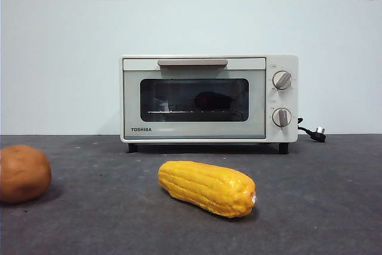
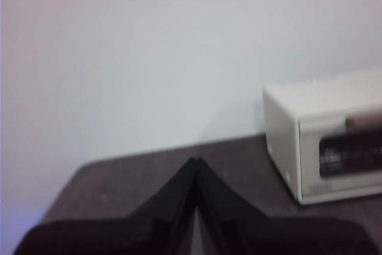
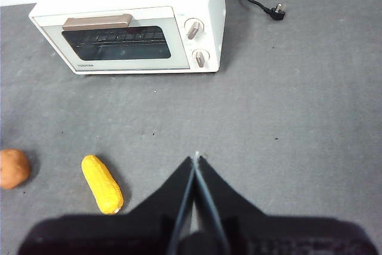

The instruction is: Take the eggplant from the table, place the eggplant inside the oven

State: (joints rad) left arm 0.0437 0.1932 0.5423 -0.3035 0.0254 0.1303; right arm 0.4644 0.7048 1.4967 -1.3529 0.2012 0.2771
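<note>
Two claws are clenched and empty: left claw (image 2: 196, 165) raised beside the oven (image 1: 209, 98), right claw (image 3: 196, 160) high over the worktop (image 1: 322, 195). Potato (image 1: 22, 172) sits leftmost, corn (image 1: 207, 187) centre. Eggplant (image 1: 212, 100) is seen as a dark shape on the rack behind the shut door, so placement is judged done; arms are best kept clear. "TOSHIBA" is read at the door's lower left.

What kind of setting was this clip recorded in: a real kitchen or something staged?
Most likely a staged lab tabletop, not a kitchen. A Toshiba toaster oven stands unplugged, its power plug lying loose on a dark grey felt-like table against a bare white wall with sockets. A corn cob and potato lie straight on the cloth.
</note>
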